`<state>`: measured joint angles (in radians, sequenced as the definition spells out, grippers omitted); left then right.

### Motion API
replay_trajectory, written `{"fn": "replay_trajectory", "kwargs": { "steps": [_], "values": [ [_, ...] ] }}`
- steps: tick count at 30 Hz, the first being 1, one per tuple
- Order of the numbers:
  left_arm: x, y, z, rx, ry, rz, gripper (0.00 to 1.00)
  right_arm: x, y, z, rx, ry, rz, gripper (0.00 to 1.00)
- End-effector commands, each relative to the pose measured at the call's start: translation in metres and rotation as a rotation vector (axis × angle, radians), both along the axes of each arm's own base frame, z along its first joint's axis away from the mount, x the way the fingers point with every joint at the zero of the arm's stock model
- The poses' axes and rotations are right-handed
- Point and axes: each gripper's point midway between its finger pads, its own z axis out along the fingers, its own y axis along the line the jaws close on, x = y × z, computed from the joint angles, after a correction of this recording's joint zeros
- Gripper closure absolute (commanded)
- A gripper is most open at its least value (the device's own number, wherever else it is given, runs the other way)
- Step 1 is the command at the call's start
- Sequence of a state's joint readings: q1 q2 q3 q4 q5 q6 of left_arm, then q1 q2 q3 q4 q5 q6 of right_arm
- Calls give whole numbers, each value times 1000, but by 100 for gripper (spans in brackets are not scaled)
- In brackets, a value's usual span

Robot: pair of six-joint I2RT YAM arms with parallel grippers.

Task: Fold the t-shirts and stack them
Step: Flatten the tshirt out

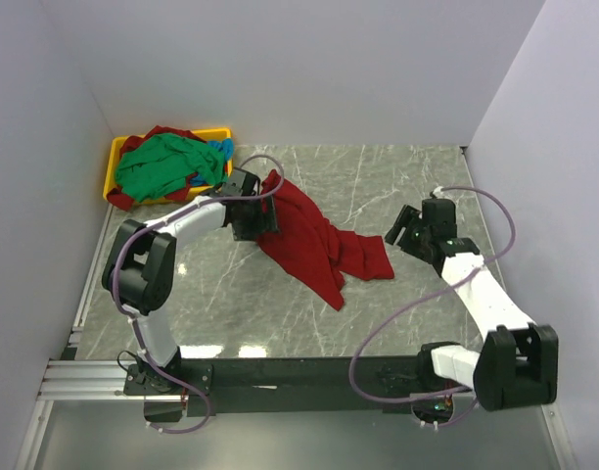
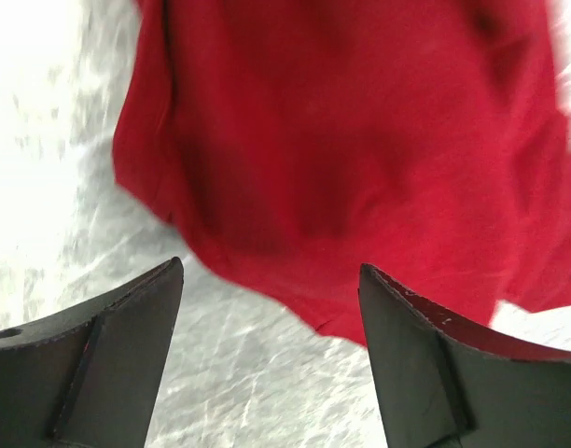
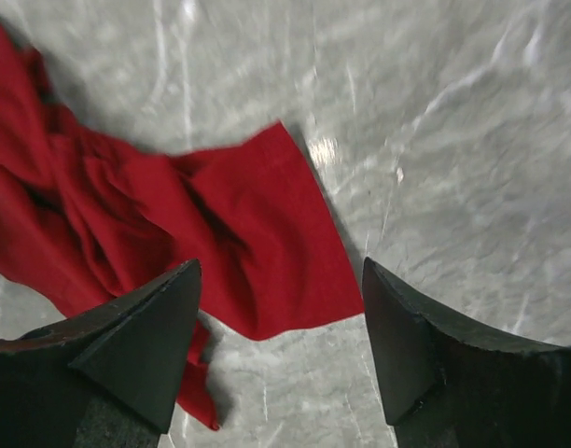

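A deep red t-shirt point(image 1: 314, 238) lies crumpled on the marble table, stretched from back left to front right. My left gripper point(image 1: 253, 223) is open and empty, hovering at the shirt's left edge; the left wrist view shows the red cloth point(image 2: 341, 159) just ahead of the open fingers. My right gripper point(image 1: 405, 230) is open and empty just right of the shirt's right corner, which shows in the right wrist view point(image 3: 267, 243). More t-shirts, a green one point(image 1: 167, 164) on top with red and blue beneath, lie heaped in the yellow tray point(image 1: 115, 157).
The yellow tray stands at the back left corner against the white wall. White walls close the left, back and right sides. A metal rail point(image 1: 84, 377) and black base bar run along the table's near edge.
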<state>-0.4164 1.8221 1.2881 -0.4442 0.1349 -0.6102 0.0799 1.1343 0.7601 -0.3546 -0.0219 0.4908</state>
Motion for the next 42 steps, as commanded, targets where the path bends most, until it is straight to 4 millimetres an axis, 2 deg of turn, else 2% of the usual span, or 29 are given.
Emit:
{"fn": "replay_trajectory", "kwargs": {
  "steps": [1, 6, 9, 17, 21, 24, 25, 27, 28, 30, 31, 32, 34, 35, 36, 37, 38, 42],
  "values": [
    [-6, 2, 9, -18, 0, 21, 18, -7, 12, -22, 45, 99, 40, 24],
    [-10, -7, -5, -18, 42, 2, 19, -16, 19, -56, 62, 250, 82, 27],
    [-9, -16, -12, -26, 52, -9, 19, -22, 23, -68, 71, 308, 108, 27],
    [-15, -26, -36, 40, 115, -14, 21, -31, 27, -88, 87, 386, 137, 27],
    [-10, -30, -40, 64, 112, -31, 24, -32, 30, -94, 98, 404, 150, 28],
    [-4, -32, -44, 72, 107, -36, 35, -30, 34, -95, 109, 411, 177, 35],
    [-3, -33, -45, 75, 108, -37, 48, -30, 36, -94, 120, 412, 188, 45],
    [1, -33, -49, 88, 111, -36, 64, -28, 38, -93, 128, 409, 196, 56],
    [3, -33, -50, 93, 110, -35, 83, -27, 40, -91, 134, 407, 206, 61],
    [11, -32, -47, 110, 90, -29, 99, -22, 41, -83, 137, 389, 212, 81],
    [13, -31, -43, 118, 79, -25, 100, -21, 41, -78, 134, 380, 214, 98],
    [18, -28, -35, 131, 51, -17, 100, -13, 39, -66, 121, 346, 208, 100],
    [29, -29, -15, 134, -2, -25, 100, -10, 36, -53, 102, 328, 198, 100],
    [32, -29, 0, 126, -31, -27, 100, -1, 32, -34, 79, 274, 189, 100],
    [44, -21, 15, 163, -87, 4, 100, -1, 28, -26, 65, 270, 176, 100],
    [49, -18, 25, 170, -112, 15, 100, 2, 26, -15, 51, 247, 168, 100],
    [52, -13, 41, 172, -141, 30, 100, 11, 20, 7, 20, 186, 146, 100],
    [67, 1, 84, 177, -245, 74, 100, 17, 6, 50, -36, 103, 94, 100]
  ]
}}
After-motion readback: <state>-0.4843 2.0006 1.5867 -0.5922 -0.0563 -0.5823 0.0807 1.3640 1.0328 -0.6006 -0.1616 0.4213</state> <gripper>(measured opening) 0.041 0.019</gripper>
